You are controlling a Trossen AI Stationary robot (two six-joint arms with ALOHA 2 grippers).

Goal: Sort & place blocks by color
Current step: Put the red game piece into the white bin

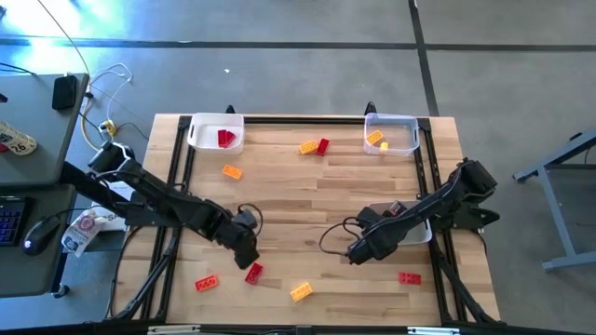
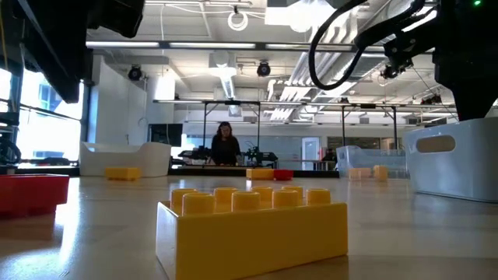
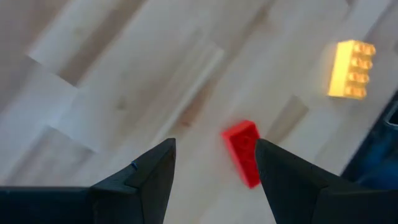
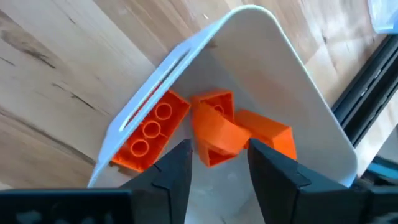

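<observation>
My left gripper (image 1: 247, 258) (image 3: 214, 155) hangs open, pointing steeply down over a red block (image 1: 253, 272) (image 3: 244, 152) that lies flat on the wooden table; the block shows between its fingertips, close to one finger. My right gripper (image 1: 361, 247) (image 4: 217, 152) is open over a white tray (image 4: 267, 56) (image 1: 422, 233) holding four orange blocks. One orange block (image 4: 214, 127) sits tilted just past its fingertips. Of the other three (image 4: 152, 127) (image 4: 267, 137), one lies under that block and one on either side.
Loose blocks lie on the table: a yellow (image 1: 301, 292) (image 2: 253, 225) and two red ones (image 1: 207, 283) (image 1: 409, 277) near the front, and an orange (image 1: 232, 171) and an orange-red pair (image 1: 315, 146) farther back. At the far edge stand a white tray (image 1: 216, 132) with a red block and a clear tray (image 1: 391, 133) with yellow ones.
</observation>
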